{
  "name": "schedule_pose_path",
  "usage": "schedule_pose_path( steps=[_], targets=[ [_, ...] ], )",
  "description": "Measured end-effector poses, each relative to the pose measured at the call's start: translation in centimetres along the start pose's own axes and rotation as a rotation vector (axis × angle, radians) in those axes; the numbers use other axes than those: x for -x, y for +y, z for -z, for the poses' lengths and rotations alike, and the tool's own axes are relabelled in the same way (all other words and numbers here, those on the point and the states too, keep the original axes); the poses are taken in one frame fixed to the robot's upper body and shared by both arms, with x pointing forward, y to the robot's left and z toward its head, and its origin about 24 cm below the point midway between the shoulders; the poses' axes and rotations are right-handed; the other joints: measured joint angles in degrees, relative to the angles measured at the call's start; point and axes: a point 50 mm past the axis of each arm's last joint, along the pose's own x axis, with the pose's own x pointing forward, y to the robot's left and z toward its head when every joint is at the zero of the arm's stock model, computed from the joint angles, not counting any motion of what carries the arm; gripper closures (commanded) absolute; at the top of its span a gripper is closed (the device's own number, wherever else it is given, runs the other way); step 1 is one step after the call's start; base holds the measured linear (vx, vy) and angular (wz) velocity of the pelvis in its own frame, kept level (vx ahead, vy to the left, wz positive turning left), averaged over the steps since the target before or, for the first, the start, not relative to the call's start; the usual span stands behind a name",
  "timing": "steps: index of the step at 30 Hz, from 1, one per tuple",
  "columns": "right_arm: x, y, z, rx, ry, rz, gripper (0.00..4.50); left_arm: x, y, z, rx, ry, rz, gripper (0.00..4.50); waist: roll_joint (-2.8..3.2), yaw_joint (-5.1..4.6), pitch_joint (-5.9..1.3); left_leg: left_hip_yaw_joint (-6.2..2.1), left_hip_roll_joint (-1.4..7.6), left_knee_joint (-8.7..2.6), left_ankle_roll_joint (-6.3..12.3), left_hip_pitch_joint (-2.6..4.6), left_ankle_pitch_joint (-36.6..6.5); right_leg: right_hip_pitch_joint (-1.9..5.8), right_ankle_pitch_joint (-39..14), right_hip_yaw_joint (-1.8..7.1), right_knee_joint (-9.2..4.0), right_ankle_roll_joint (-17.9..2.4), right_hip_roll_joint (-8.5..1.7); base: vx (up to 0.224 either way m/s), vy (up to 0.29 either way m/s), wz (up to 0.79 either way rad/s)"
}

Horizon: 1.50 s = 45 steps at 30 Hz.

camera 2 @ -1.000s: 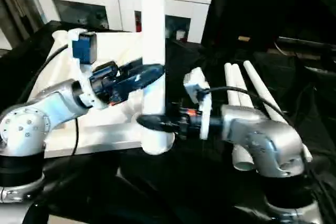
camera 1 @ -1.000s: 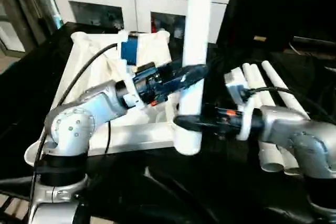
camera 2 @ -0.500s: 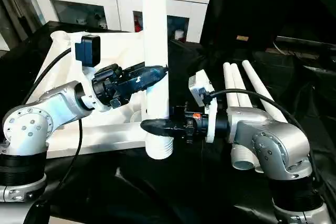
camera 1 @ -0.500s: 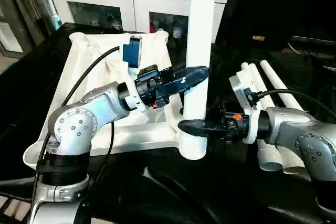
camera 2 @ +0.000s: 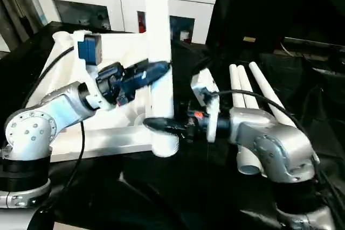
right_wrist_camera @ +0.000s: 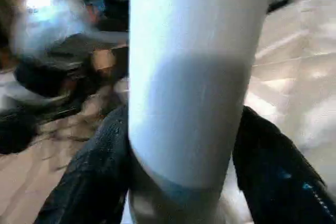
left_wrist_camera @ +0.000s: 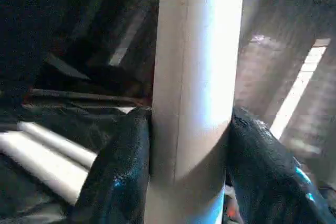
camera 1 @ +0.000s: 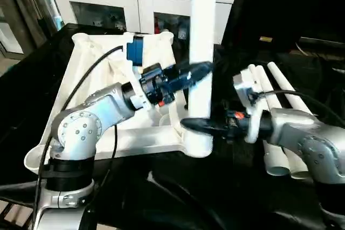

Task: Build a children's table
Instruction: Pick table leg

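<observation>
White upright leg (camera 1: pixel 200 52) is held in the air near the tabletop's (camera 1: pixel 81 74) corner. Left pincer (left_wrist_camera: pixel 178 156) is clamping it; right pincer (right_wrist_camera: pixel 181 161), at its three o'clock, is gripping lower.

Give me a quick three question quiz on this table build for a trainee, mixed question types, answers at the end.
1. True or false: the upright leg is held in the air near a corner of the tabletop.
2. How many spare legs lie on the black surface by the right arm?
3. Which gripper is higher on the upright leg? A) left gripper B) right gripper

Key: 1 true; 2 three; 3 A. Both grippers bracket the leg, the left pressed against it, the right lower down near its base.
</observation>
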Motion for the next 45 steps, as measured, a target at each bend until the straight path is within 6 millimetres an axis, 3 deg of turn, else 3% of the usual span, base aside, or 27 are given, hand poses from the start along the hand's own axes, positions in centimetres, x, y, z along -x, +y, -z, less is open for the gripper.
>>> schedule_pose_path(
  steps=[8, 22, 23, 32, 39, 41, 45],
  targets=[
    [-0.8, -1.2, 0.2, -0.012, 0.023, 0.164, 1.22, -0.3, 0.7, 0.0, -0.110, 0.027, -0.175, 2.65, -0.03, 0.03, 0.01, 0.00, 0.00, 0.00, -0.01, -0.04, 0.0, -0.02, 0.0, 0.00, -0.01, 0.0, 0.00, 0.000, 0.000, 0.00],
    [-1.6, -1.2, 1.1, -0.056, 0.074, 0.175, 1.22, -0.9, -0.1, 0.5, -0.169, 0.094, -0.143, 2.66, -0.13, 0.10, 0.00, 0.00, 0.00, 0.00, -0.03, -0.03, 0.0, -0.02, 0.0, 0.00, 0.01, 0.0, 0.00, 0.000, 0.000, 0.00],
    [-1.6, -1.2, 1.3, -0.065, 0.082, 0.175, 1.51, -0.9, -0.1, 0.5, -0.170, 0.096, -0.142, 2.66, -0.13, 0.09, 0.00, 0.00, 0.00, 0.00, -0.03, -0.03, 0.0, -0.02, 0.0, 0.00, 0.00, 0.0, 0.00, 0.000, 0.000, 0.00],
    [-1.9, -1.0, 1.5, -0.079, 0.099, 0.159, 2.29, -0.8, -0.1, 0.6, -0.179, 0.112, -0.134, 2.66, -0.13, 0.10, 0.00, 0.00, 0.00, 0.00, -0.03, -0.03, 0.0, -0.02, 0.0, 0.00, 0.01, 0.0, 0.00, 0.000, 0.000, 0.00],
    [-2.2, -0.8, 1.6, -0.078, 0.109, 0.145, 2.49, -0.6, 0.0, 0.6, -0.200, 0.136, -0.140, 2.66, -0.12, 0.10, 0.00, 0.00, 0.00, 0.00, -0.03, -0.03, 0.0, -0.02, 0.0, 0.00, 0.01, 0.0, 0.00, 0.000, 0.000, 0.00],
    [-2.3, -0.8, 1.6, -0.079, 0.110, 0.145, 2.50, -0.7, 0.0, 0.7, -0.206, 0.139, -0.143, 2.10, -0.12, 0.10, 0.00, 0.00, 0.00, 0.00, -0.03, -0.03, 0.0, -0.02, 0.0, 0.00, 0.01, 0.0, 0.00, 0.000, 0.000, 0.00],
    [-2.5, -1.2, 1.7, -0.083, 0.084, 0.190, 2.53, -0.7, 0.1, 0.7, -0.225, 0.138, -0.155, 1.75, -0.12, 0.05, -0.01, 0.00, 0.00, 0.00, -0.05, -0.03, 0.0, -0.02, 0.0, 0.00, 0.01, 0.0, 0.00, 0.000, 0.000, 0.00]
  ],
)
